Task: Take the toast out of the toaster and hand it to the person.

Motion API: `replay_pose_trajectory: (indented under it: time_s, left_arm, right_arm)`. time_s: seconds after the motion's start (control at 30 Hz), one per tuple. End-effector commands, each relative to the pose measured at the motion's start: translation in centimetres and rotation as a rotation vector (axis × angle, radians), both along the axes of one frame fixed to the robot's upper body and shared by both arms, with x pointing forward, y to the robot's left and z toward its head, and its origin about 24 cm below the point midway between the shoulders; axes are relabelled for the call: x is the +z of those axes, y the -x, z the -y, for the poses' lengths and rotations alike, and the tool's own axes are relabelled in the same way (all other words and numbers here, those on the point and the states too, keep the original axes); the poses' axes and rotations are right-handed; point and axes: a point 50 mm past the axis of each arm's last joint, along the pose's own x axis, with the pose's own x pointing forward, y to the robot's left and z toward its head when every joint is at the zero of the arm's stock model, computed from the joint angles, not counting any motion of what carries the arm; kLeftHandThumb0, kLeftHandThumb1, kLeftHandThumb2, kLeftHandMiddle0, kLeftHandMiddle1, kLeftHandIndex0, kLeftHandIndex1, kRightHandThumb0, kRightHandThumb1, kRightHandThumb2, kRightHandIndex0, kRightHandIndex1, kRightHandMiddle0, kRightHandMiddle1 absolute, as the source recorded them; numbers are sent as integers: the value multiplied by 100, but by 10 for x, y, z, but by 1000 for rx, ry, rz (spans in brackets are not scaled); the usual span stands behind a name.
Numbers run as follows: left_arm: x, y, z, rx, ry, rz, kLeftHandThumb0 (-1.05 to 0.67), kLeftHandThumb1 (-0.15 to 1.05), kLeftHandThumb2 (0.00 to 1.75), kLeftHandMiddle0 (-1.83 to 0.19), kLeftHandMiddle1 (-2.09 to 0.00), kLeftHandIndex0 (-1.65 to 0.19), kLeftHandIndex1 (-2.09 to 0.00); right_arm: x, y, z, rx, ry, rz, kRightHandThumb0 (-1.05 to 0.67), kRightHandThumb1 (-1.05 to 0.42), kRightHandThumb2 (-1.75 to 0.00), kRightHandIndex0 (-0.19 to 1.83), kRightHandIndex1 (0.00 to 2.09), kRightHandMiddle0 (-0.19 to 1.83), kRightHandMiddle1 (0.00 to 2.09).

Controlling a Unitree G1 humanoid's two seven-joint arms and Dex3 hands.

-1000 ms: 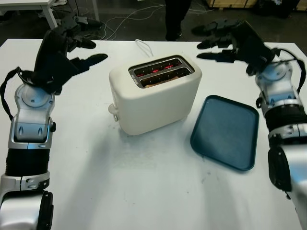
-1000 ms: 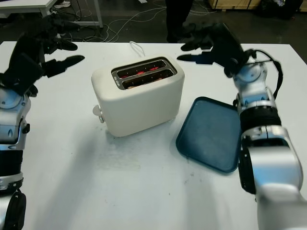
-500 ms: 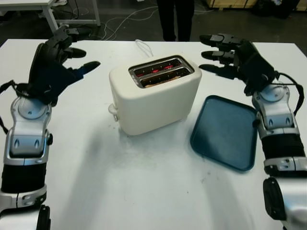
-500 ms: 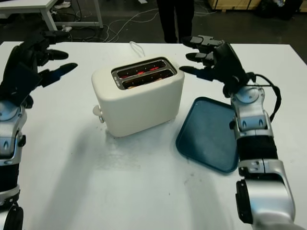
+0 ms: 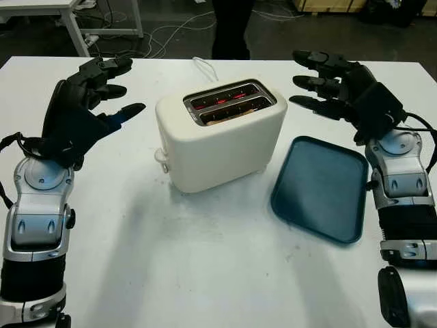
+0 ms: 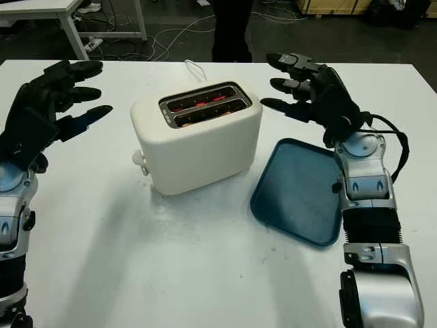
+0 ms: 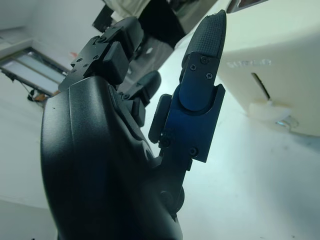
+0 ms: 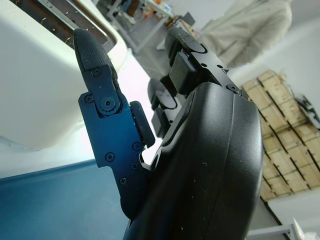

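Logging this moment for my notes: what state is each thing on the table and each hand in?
toaster: upright, slots glowing red, toast sitting low inside.
tray: flat beside the toaster, nothing on it.
left hand: open, raised left of the toaster.
right hand: open, raised above the tray's far edge.

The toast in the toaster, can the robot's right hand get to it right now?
Probably yes. The right hand is open just beside the toaster, nothing stands between them, and the slots face up uncovered. The toast sits low inside, though.

A lab or workshop: a bare white tabletop, loose cables on the dark floor, stacked cardboard boxes against a wall.
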Motion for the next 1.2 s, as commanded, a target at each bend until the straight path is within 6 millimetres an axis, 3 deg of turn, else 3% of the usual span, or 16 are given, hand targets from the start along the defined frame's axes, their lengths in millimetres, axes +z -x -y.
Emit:
replay_pose_trajectory:
  time_s: [0.0,0.83,1.17]
  left_arm:
    - [0,2,-1,9,-6,0,-68,92,10,-34,-70,-45,-28]
    - [2,3,-2,21,-9,5,-63,92,14,-32,-62,-46,-16]
    - [3,4,-4,29,-18,5,-62,92,14,-33,-63,-47,-14]
  right_arm:
    - [-5,2,-1,2,-38,-20,-52,-84,0,49,7,47,0]
    - [-13,5,-7,10,-95,-87,-59,-82,0,48,5,44,1]
    - [-13,5,-6,17,-96,-96,-53,-82,0,46,4,42,0]
